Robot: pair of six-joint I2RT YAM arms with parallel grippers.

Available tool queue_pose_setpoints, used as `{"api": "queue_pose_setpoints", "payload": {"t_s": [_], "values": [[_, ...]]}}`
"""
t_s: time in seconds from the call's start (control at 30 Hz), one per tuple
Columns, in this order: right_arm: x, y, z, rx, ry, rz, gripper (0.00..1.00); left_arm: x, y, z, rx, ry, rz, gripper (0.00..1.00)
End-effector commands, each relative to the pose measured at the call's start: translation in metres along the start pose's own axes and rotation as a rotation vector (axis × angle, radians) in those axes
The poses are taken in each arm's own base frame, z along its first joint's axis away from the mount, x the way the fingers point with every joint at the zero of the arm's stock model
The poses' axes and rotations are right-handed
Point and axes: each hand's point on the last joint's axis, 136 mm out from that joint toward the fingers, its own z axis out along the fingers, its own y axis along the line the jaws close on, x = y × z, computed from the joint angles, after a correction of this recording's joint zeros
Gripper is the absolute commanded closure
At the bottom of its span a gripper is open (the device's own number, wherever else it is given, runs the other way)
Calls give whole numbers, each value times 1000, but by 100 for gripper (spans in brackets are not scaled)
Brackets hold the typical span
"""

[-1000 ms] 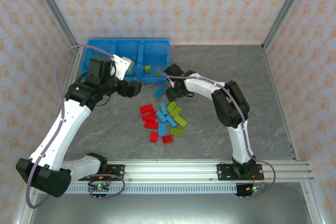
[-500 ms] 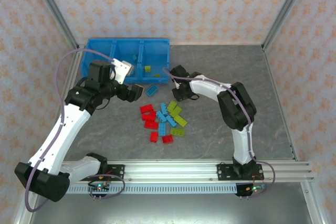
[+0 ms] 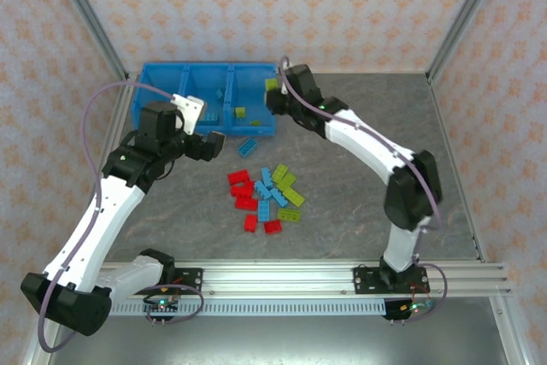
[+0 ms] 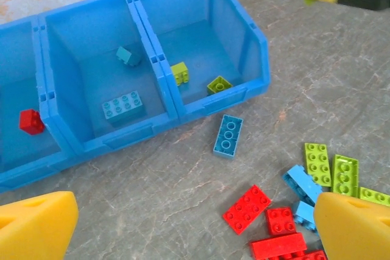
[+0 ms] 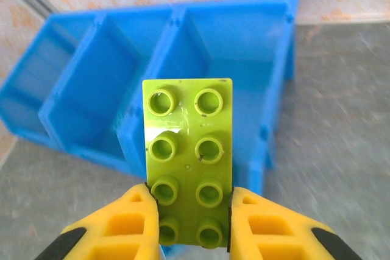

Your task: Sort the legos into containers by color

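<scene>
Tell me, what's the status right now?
Left gripper open, empty. Right gripper shut on green brick by the bin. Loose bricks wait on table. Nothing blocking the bin.

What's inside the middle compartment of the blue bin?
A flat light blue brick and a tilted light blue brick behind it. The compartment's front wall hides the nearest floor strip.

We see two arms of one build: the left arm (image 3: 90,228) and the right arm (image 3: 367,144) have smooth white shells between rounded black joints. A thin lilac cable (image 3: 87,126) trails along each. The jaws are yellow wedges on black backing. Black base plates meet a silver rail (image 3: 282,273).
</scene>
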Motion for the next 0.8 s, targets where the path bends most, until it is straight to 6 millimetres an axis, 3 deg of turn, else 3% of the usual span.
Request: {"api": "queue_pose_setpoints", "payload": {"t_s": [0.0,0.17,0.27,0.33,0.53,0.67,0.77], "values": [[15,-1,48,33,65,-2,76,8,6,11,-44,45,7,0],[26,0,100,63,143,-42,74,13,2,19,-20,71,10,0],[29,5,114,50,174,-44,65,17,5,23,-37,94,19,0],[25,12,113,30,185,-45,54,22,9,27,-60,121,30,0],[-1,32,79,-30,175,-60,51,31,7,36,-45,173,50,0],[-13,38,33,-44,191,-72,51,32,-2,41,4,194,33,0],[-4,34,-9,-48,215,-85,49,29,-10,47,20,228,-14,0]]}}
